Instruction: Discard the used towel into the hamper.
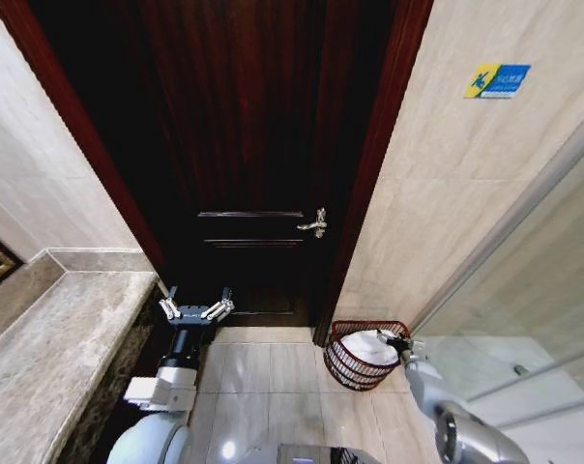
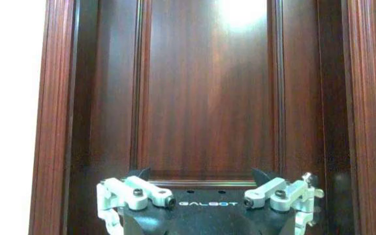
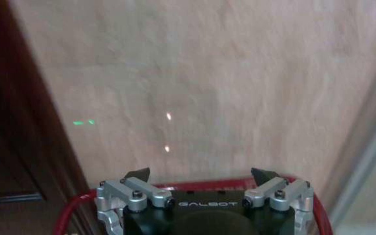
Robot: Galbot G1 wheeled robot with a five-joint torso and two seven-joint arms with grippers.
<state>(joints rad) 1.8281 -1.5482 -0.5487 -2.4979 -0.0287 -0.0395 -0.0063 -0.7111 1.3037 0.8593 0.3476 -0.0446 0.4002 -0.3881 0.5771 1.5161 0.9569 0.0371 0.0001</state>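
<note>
The hamper (image 1: 342,360), a small round dark red wire basket, stands on the floor in the corner by the door frame. A white towel (image 1: 367,348) lies inside it. My right gripper (image 1: 399,340) hovers at the hamper's right rim. In the right wrist view this gripper (image 3: 201,174) is open with nothing between its fingers, the hamper's red rim (image 3: 77,205) curves below it, and the tiled wall is just ahead. My left gripper (image 1: 196,307) is held open to the left of the hamper, facing the door. In the left wrist view the left gripper (image 2: 201,174) is empty.
A dark wooden door (image 1: 253,145) with a metal handle (image 1: 316,224) is shut straight ahead. A marble counter (image 1: 60,338) runs along the left. A glass partition (image 1: 524,290) stands on the right. The tiled floor (image 1: 263,387) lies between.
</note>
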